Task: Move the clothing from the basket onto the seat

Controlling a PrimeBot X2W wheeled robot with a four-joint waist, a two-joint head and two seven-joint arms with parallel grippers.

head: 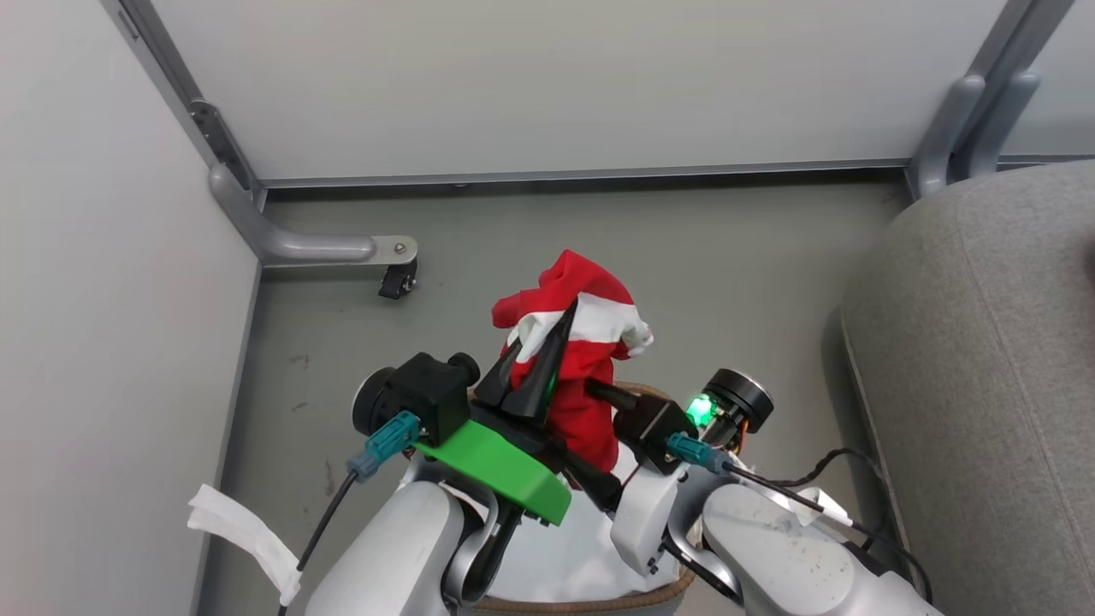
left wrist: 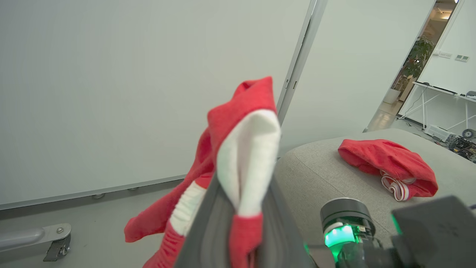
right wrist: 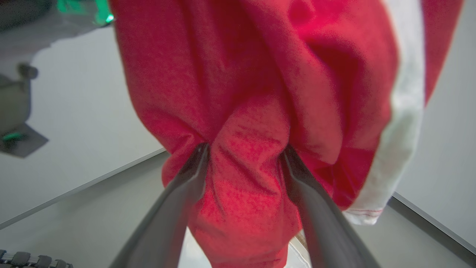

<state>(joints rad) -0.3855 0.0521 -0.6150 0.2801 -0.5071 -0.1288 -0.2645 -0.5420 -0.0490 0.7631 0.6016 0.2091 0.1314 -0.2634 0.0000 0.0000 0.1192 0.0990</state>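
L claw [head: 565, 318] pinched shut on soft red-white sports garment [head: 590, 295], R claw [right wrist: 245, 149] spread w/ red fabric in the gap, brown-rimmed white plastic basket [head: 590, 604] below both

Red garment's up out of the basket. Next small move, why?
Probably close the right end effector: its open fingers straddle a fold of the red garment hanging from the shut left end effector. The left can then let go and leave the carry to the seat to the right.
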